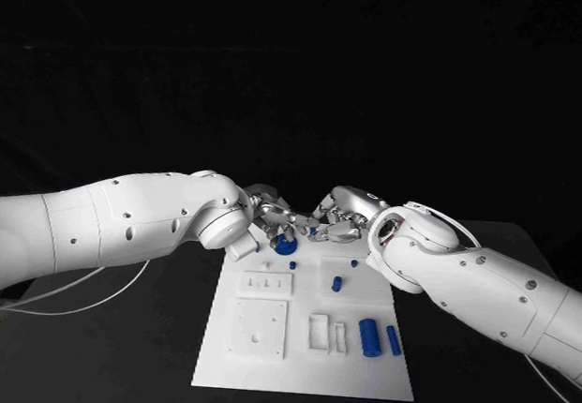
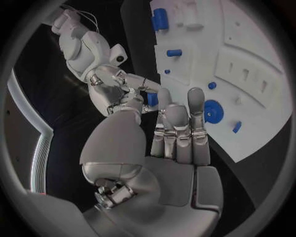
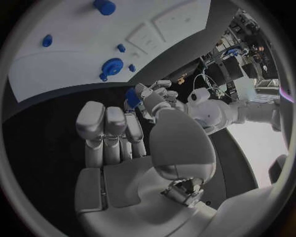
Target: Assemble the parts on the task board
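- The task board [image 1: 302, 372] is a white plate lying flat in the middle of a black table [image 1: 156, 360], its long side running away from the robot; darkness stands behind the table.
- Both hands meet just past the far edge of the task board, above the black surface.
- The left hand [image 1: 271, 217] and the right hand [image 1: 338, 220] have their fingertips together around one small blue part [image 2: 152, 99]; the left wrist view shows it pinched in the right hand's fingertips.
- In the right wrist view the left hand's fingertips are also at that blue piece but not yet closed on it, so only the right hand grips it.
- A round blue disc-shaped part [image 1: 285, 244] sits at the far end of the task board, just below the two hands.
- A small blue peg [image 1: 336, 283] stands near the board's middle, toward its right edge; a smaller blue dot [image 1: 354, 261] lies beyond it.
- Two blue cylinders [image 1: 370, 337] lie side by side near the right edge, beside white upright blocks [image 1: 319, 332].
- The board's left half carries raised white panels [image 1: 259, 327] with slots and holes.
- Grey cables [image 1: 81, 288] trail over the table left of the board.
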